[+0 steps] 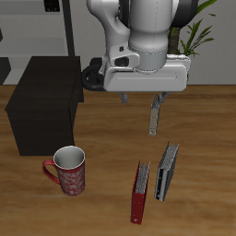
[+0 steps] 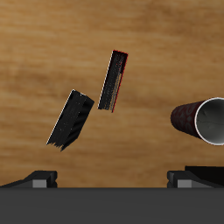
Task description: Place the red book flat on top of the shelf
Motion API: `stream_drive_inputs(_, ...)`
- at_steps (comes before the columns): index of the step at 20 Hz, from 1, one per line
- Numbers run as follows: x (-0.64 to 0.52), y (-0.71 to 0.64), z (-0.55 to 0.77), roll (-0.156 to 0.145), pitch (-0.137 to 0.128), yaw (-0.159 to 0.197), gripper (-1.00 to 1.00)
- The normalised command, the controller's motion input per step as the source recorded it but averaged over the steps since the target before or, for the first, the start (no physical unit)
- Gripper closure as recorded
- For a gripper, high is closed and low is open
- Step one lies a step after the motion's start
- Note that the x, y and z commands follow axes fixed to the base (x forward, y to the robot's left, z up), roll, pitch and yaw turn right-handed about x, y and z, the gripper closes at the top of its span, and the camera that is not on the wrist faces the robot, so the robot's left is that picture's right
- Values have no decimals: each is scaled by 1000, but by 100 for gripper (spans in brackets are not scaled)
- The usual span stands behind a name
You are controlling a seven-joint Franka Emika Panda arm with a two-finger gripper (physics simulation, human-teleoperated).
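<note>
red book (image 2: 113,80) beside grey-black book (image 2: 71,119), mug (image 2: 199,120)

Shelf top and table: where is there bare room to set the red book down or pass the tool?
The shelf has a flat top with nothing on it. Bare wood lies between the shelf and the tool, and between the mug and the red book. It is crowded where the red book stands beside the grey book.
</note>
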Motion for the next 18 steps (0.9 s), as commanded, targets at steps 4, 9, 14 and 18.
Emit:
stream_drive_inputs(4, 197, 109, -125, -10, -7, -12, -100)
stream_drive_inputs(9, 207, -13, -43, -13, -17, -8, -100)
stream_drive_inputs(14, 330, -66, -12, -3, -28, -18, -100)
stream_drive_inputs(18, 209, -118, -41, 7, -16, -11, -100)
